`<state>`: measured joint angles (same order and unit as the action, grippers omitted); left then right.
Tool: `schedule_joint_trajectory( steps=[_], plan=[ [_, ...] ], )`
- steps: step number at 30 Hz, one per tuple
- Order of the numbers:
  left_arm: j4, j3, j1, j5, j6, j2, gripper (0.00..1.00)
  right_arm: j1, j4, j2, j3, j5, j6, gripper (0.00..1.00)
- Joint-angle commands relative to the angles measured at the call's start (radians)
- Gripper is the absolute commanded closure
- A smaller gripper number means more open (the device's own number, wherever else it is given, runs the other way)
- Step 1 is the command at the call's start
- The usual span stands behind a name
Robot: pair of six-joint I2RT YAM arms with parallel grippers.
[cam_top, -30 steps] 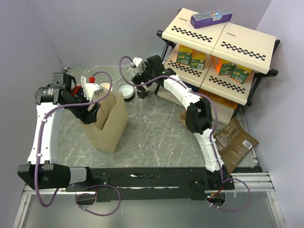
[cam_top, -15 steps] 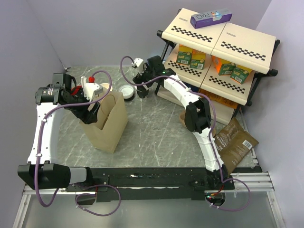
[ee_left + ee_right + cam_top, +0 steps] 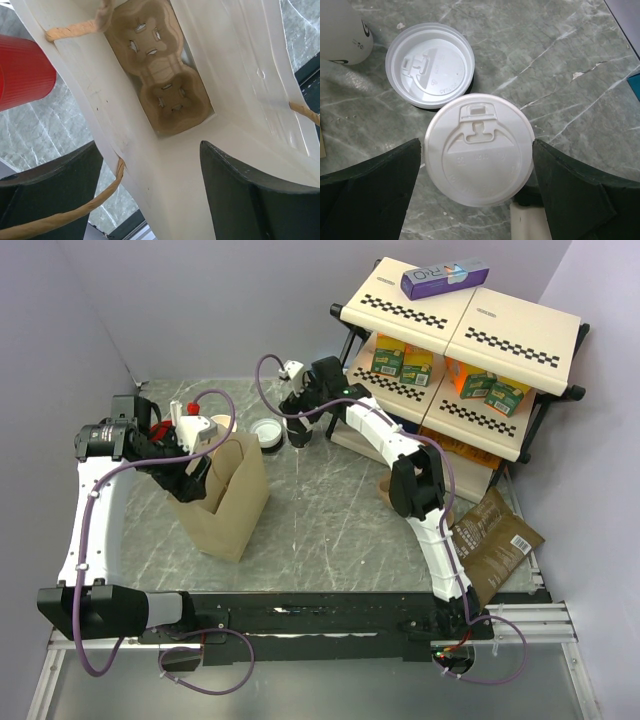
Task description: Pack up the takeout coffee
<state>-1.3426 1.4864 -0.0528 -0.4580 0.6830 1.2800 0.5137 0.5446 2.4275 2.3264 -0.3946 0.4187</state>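
Right hand (image 3: 476, 145) open, flanking takeout coffee (image 3: 479, 160) (its body hidden from above); left hand (image 3: 150, 146) open astride bag (image 3: 240, 65).

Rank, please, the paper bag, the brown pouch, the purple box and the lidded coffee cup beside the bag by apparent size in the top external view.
1. paper bag
2. brown pouch, partly behind the right arm
3. purple box, on the shelf top, so nearer the camera
4. lidded coffee cup, smallest

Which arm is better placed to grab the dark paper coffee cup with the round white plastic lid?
Right. The right claw stands open astride the white-lidded dark paper cup; the left claw, away from it, straddles a wall of the brown paper bag.
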Motion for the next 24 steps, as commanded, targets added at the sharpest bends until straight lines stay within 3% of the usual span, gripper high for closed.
schedule_joint_trajectory(
  steps=[1, 24],
  plan=[
    [0.007, -0.012, -0.004, -0.041, -0.014, -0.027, 0.18, -0.017, -0.047, -0.027, 0.008, -0.024, -0.031, 0.03],
    [0.013, -0.025, -0.004, -0.050, -0.019, -0.015, 0.19, -0.006, 0.020, -0.002, 0.024, -0.018, 0.045, 0.14]
  ],
)
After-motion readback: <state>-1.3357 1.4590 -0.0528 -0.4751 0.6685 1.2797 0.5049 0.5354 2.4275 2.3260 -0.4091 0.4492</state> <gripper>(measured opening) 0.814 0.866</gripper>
